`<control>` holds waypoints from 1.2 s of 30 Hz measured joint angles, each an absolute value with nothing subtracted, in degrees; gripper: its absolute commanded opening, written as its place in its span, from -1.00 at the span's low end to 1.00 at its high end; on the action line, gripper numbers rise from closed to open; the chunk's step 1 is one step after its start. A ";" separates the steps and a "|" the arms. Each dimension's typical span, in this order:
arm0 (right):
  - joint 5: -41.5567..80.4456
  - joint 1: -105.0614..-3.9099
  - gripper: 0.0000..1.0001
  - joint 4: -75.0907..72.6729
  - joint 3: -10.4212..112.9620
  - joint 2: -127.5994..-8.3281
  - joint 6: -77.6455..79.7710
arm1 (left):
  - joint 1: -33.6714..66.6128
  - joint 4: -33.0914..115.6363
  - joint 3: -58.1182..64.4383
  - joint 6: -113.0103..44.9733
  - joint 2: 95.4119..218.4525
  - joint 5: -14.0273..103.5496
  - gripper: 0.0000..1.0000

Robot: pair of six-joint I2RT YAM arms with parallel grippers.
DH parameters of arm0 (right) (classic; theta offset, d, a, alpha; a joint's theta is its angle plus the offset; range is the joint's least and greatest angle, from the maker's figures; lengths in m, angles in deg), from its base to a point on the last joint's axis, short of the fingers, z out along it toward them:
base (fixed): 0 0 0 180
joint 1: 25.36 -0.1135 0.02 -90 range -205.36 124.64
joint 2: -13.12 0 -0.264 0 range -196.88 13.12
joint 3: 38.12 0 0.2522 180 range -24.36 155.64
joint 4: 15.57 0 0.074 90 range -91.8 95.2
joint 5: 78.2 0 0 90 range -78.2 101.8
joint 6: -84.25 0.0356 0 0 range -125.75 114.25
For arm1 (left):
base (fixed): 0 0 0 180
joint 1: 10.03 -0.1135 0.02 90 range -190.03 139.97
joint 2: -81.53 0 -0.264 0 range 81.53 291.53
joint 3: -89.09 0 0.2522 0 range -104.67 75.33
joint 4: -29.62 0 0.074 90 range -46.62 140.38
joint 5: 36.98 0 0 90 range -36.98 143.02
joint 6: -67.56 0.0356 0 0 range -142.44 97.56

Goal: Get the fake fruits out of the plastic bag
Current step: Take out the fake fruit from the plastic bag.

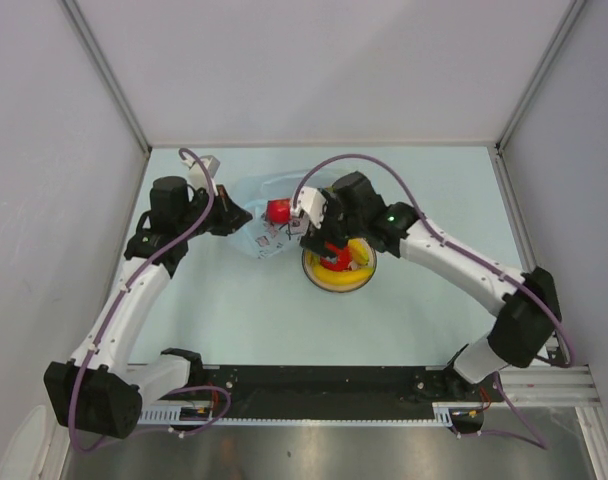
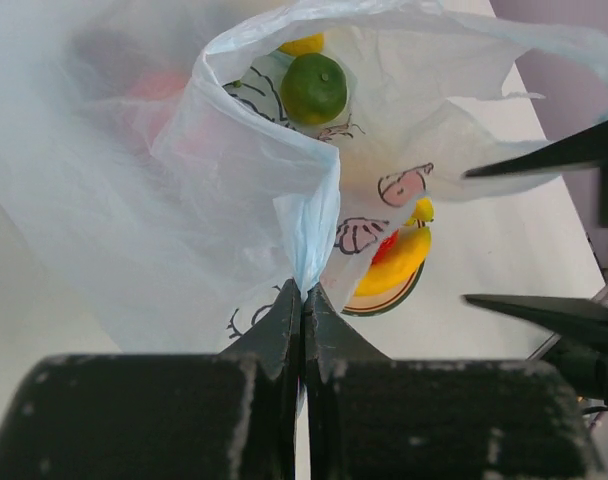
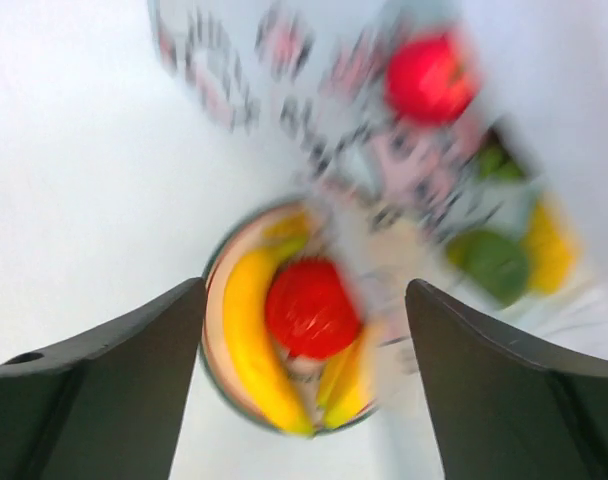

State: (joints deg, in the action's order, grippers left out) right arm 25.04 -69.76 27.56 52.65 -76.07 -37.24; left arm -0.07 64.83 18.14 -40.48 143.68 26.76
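Pinching a fold of the plastic bag [image 2: 234, 200], the left gripper [image 2: 302, 296] has its fingers pressed tight together on the thin blue film, with only the bag between them. The bag is held up off the table [image 1: 234, 310] at one side, just left of the yellow plate [image 1: 336, 285]. Its near edge reaches the plate, but I cannot tell whether it rests on the rim or only beside it. Inside the bag a green fruit [image 2: 314, 88] sits near the open mouth, with a yellow fruit [image 2: 302, 44] just behind it. A red ball [image 1: 277, 211] shows through the film in the top view. The right wrist view is blurred but shows the same red, green and yellow pieces lying in the bag. The right gripper [image 3: 306, 288] hangs over the plate with its fingers spread wide, holding nothing. On the plate a banana [image 3: 246, 340] curves along one side of the rim. A red apple [image 3: 309, 310] touches the banana at the middle of the plate. More yellow lies on the apple's other side, too blurred to name. In the left wrist view the plate edge and some yellow fruit peek out under the bag's lower edge. The right gripper's two dark fingers show at the right side of that view.
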 measured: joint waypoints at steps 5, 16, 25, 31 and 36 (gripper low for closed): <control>27.33 -69.43 0.18 21.33 59.21 -73.36 -34.75 | -0.23 65.00 18.73 -40.59 142.58 25.80 -0.99; 24.49 -68.54 0.55 21.97 81.83 -109.12 -22.99 | -0.34 69.22 15.93 -40.37 139.96 24.60 -0.99; 17.19 -65.85 0.99 22.31 90.88 -118.71 -13.13 | -0.34 73.20 14.51 -38.71 139.76 24.25 -0.99; 19.60 -65.19 0.99 19.80 100.63 -126.08 -9.09 | -0.34 75.49 12.76 -37.09 141.27 24.25 -1.00; 21.17 -65.43 0.38 20.26 101.94 -131.32 -7.71 | -0.38 76.28 11.74 -35.85 143.20 24.62 -0.99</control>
